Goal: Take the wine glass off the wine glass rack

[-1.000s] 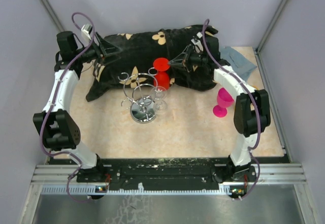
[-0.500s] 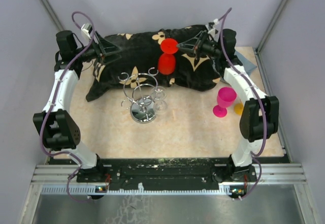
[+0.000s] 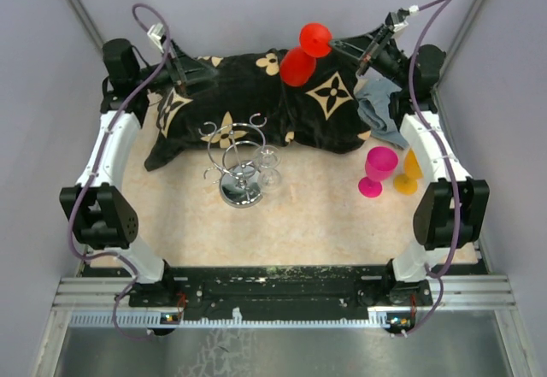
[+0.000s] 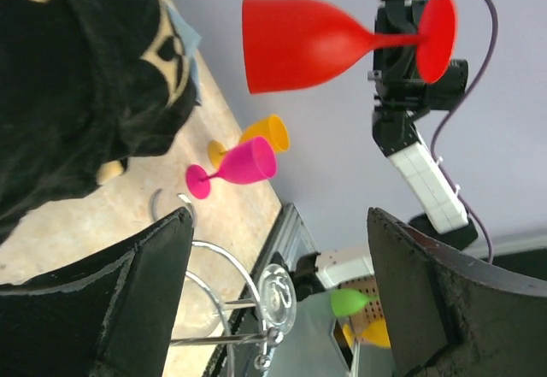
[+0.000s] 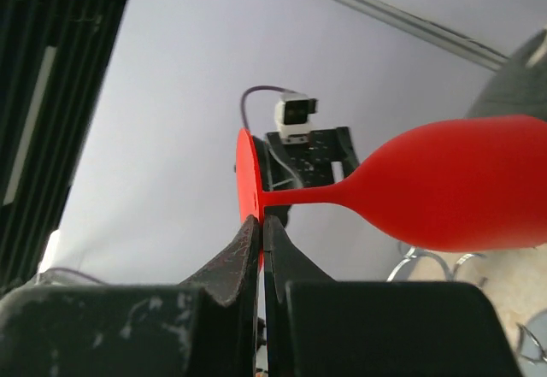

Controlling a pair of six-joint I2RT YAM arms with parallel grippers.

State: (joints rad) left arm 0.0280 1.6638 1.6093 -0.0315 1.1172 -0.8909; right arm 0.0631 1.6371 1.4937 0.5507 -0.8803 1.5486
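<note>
Right wrist view: right gripper point(image 5: 261, 223) pinches the foot rim of the red wine glass point(image 5: 461, 193), bowl lying sideways past the fingertips. Only the overhead view shows it over the black cushion point(image 3: 248, 103), the rack point(image 3: 238, 172) with a clear glass point(image 3: 269, 165) well away toward the arm bases. Left gripper point(image 4: 278, 215) spread, holding nothing, rack wires seen between its fingers, pink glass point(image 4: 235, 167) and orange glass point(image 4: 256, 133) beyond.

L gripper point(image 4: 280, 223) wide open; R gripper point(image 5: 261, 221) pinched shut, arm raised.
</note>
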